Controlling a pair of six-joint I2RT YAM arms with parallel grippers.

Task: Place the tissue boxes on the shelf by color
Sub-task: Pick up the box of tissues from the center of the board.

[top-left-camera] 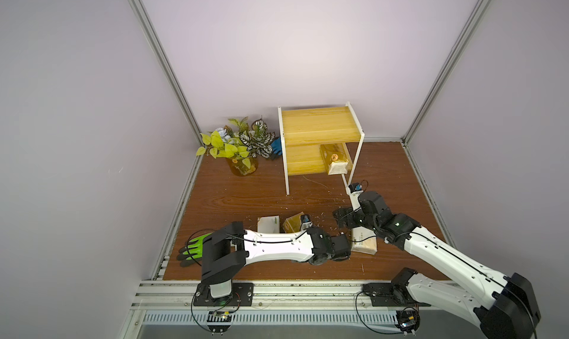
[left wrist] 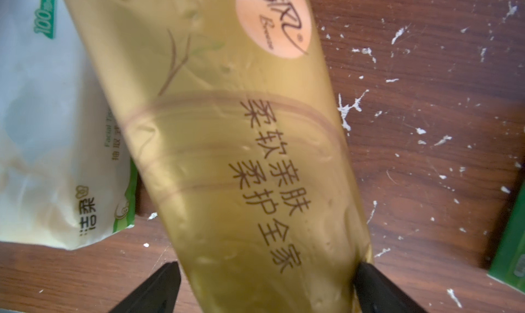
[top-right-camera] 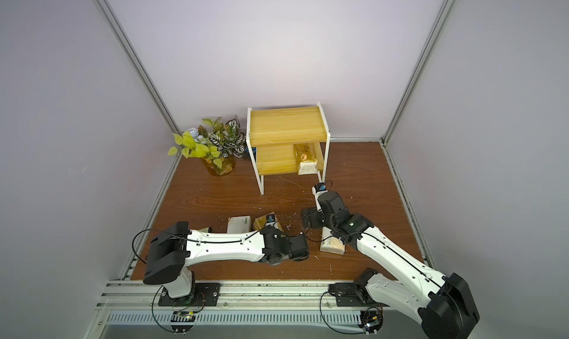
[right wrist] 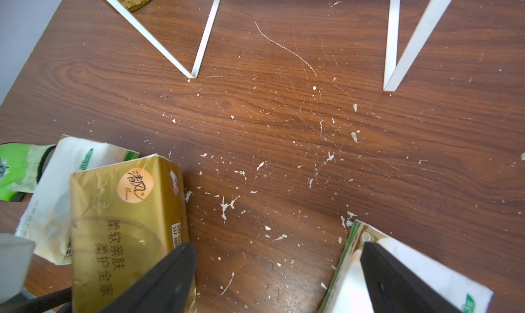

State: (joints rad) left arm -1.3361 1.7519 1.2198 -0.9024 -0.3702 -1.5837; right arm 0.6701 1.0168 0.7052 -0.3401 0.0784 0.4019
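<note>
The shelf (top-left-camera: pixel 320 128) holds a gold pack (top-left-camera: pixel 334 159) on its lower board. It lies at the end nearer your right arm, close beside the white frame, and its pale end face looks toward the front edge.

The other three packs are on the tabletop (top-left-camera: pixel 246 199), in front of the shelf. A second gold pack (left wrist: pixel 227 155) lies tilted there, and a narrow gap separates it from a white pack (left wrist: pixel 51 126) just beside it. Your left claw (left wrist: pixel 268 264) is above this second gold pack with the jaws spread wide, one finger at each long side. One finger (left wrist: pixel 377 286) touches the edge of the pack.

Your right claw (right wrist: pixel 277 244) is wide open too, and it grips nothing. It hangs over bare tabletop, between the second gold pack and the other white pack (top-left-camera: pixel 366 246). In both top views your right arm partly covers this other white pack.

In the back corner beside the shelf, an amber vase (top-left-camera: pixel 243 166) holds a leafy plant (top-left-camera: pixel 237 140). A green glove (top-left-camera: pixel 197 248) lies on the tabletop under your left arm. Small white crumbs (right wrist: pixel 227 206) are scattered over the wood between the packs.
</note>
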